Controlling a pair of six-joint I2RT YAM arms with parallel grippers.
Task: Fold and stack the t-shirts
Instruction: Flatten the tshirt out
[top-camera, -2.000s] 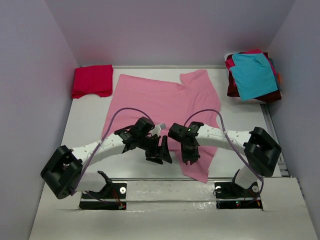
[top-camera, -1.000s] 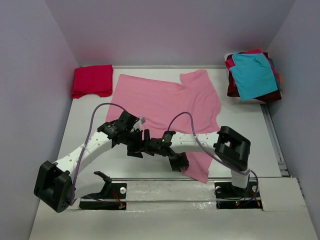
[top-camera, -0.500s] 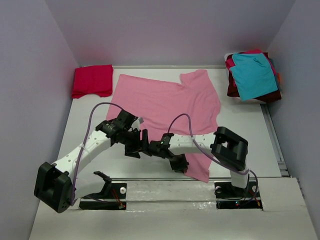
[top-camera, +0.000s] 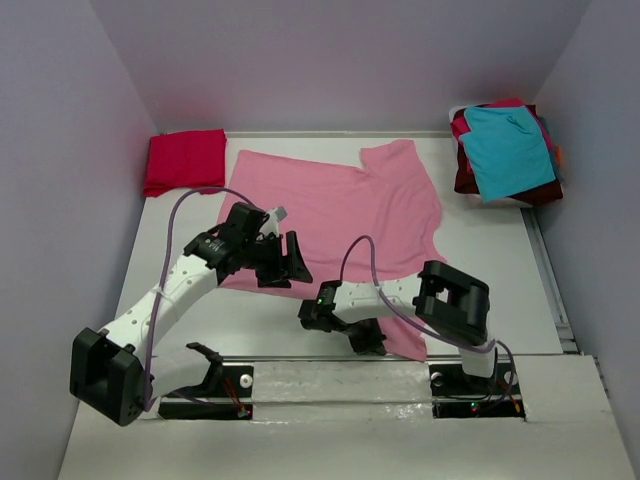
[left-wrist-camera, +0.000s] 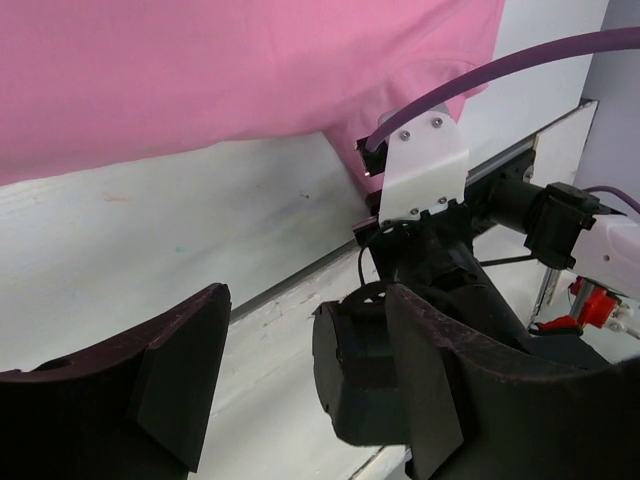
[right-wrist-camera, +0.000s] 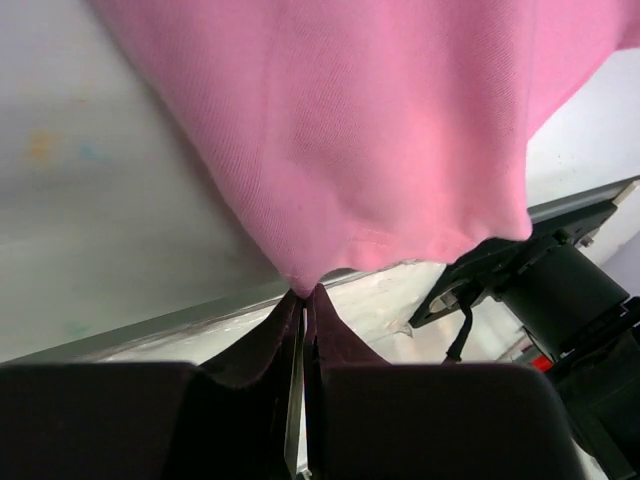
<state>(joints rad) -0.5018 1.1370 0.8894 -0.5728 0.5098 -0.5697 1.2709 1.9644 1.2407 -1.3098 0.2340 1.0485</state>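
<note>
White table (top-camera: 480, 240): right wrist view alone reveals right gripper (right-wrist-camera: 303, 292) pinching pink t-shirt (right-wrist-camera: 350, 130); left gripper (left-wrist-camera: 305, 300) spread.

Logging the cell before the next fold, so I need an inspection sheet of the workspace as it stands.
Surface: white table, pink t-shirt spread out on it.
Job's things: folded red t-shirt back left; back right, teal t-shirt atop a maroon t-shirt.
Clutter: nothing seen.
Grippers: left gripper open, holding nothing; right gripper shut on the pink t-shirt's near edge.
Cables: purple cables loop over each arm.
Surroundings: plain lavender walls.
</note>
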